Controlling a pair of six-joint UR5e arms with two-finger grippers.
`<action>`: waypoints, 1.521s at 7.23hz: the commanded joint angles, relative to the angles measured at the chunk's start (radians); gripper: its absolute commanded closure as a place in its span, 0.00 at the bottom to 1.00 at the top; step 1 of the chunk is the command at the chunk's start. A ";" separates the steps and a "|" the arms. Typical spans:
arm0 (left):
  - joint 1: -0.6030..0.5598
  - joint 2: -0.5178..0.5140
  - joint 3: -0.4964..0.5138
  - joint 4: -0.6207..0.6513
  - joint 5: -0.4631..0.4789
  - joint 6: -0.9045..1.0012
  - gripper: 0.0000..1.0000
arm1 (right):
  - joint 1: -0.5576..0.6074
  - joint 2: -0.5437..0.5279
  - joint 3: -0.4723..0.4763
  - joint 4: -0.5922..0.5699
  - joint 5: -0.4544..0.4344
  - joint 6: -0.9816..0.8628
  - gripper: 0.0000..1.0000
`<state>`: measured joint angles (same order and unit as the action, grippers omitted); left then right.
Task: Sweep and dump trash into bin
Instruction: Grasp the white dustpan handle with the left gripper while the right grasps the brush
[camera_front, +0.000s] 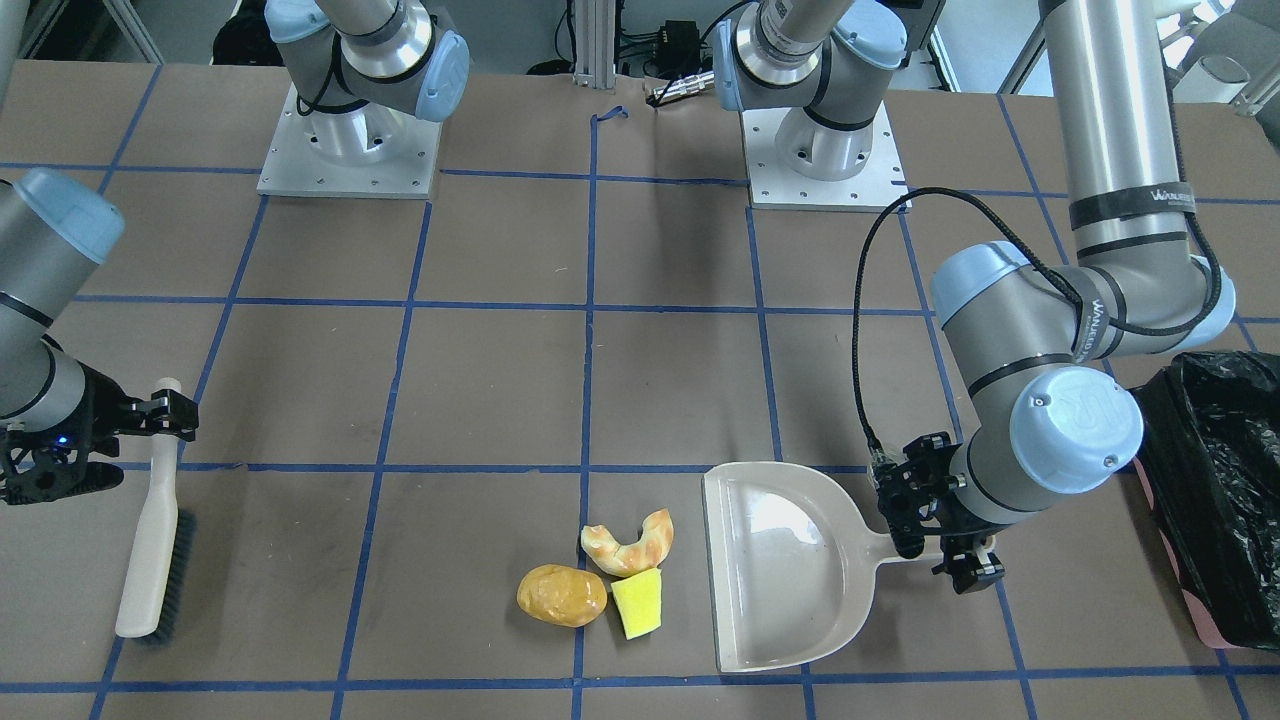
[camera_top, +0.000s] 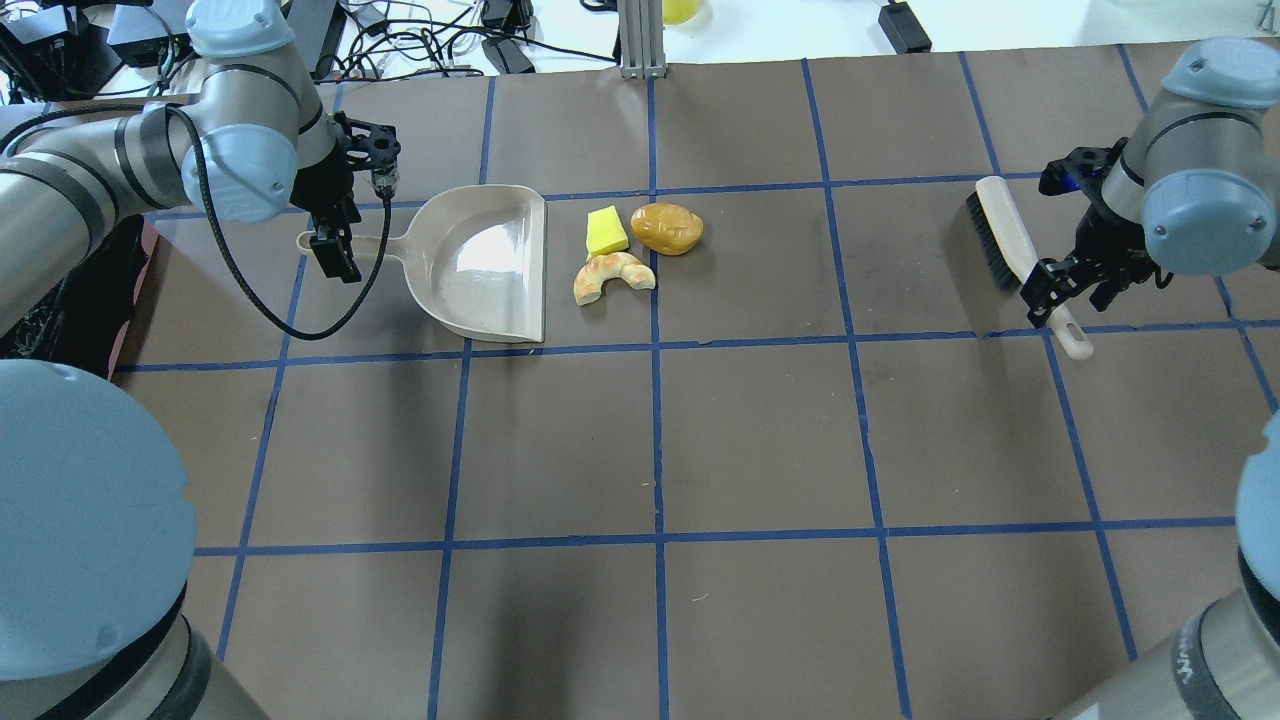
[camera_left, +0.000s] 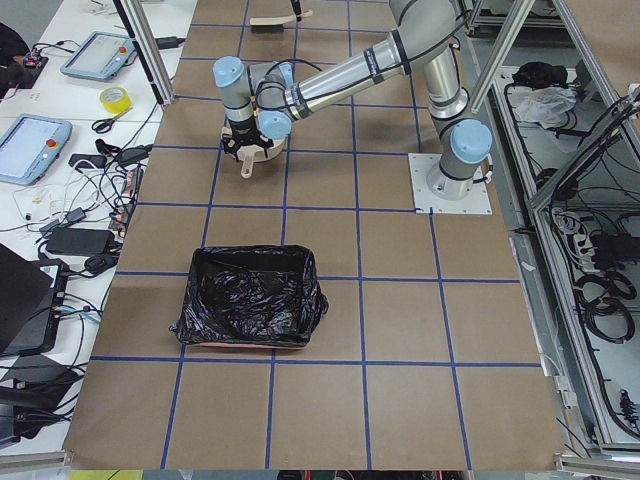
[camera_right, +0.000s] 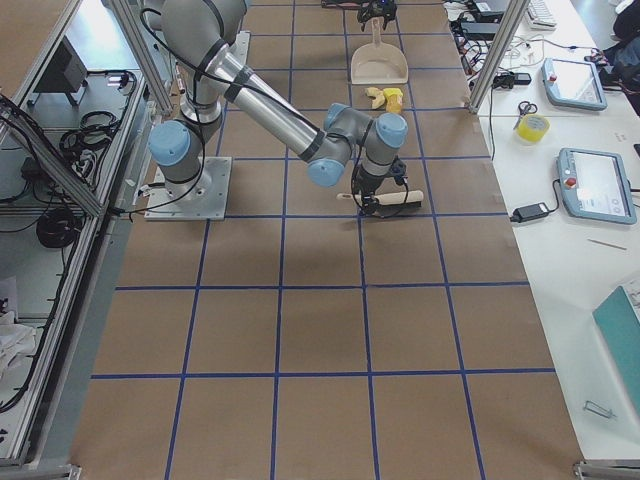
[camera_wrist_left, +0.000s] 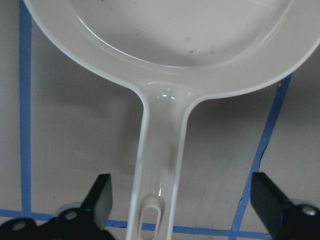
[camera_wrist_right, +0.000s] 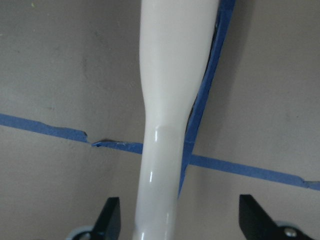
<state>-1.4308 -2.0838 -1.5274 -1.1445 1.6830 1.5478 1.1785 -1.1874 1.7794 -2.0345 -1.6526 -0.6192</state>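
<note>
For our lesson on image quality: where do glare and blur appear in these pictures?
Exterior front-facing and overhead exterior views: a white glare patch inside the dustpan. Left wrist view: the left claw is soft, out of focus, at the bottom corners. Right wrist view: a bright streak down the brush handle.

The left arm (camera_front: 1110, 120) and right arm (camera_front: 40, 300) are silver tubes with pale blue joint caps (camera_front: 1075, 415). A black cable (camera_front: 856, 330) loops off the left; square screwed base plates (camera_front: 348, 165) sit at twelve o'clock.

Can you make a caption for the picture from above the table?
Left gripper open over the dustpan handle, right gripper open over the brush handle, trash beside the dustpan's mouth.
</note>
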 joint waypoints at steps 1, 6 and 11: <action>0.003 -0.001 -0.007 0.031 0.007 0.048 0.05 | 0.003 -0.005 0.000 0.003 0.001 0.001 0.35; 0.003 -0.025 -0.029 0.072 0.007 0.048 0.06 | 0.003 -0.005 -0.005 0.016 -0.003 0.003 1.00; 0.004 -0.002 -0.093 0.183 0.035 0.072 0.60 | 0.099 -0.006 -0.058 0.036 0.036 0.154 1.00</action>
<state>-1.4266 -2.0883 -1.6214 -0.9648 1.7137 1.6191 1.2334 -1.1932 1.7413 -1.9993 -1.6362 -0.5192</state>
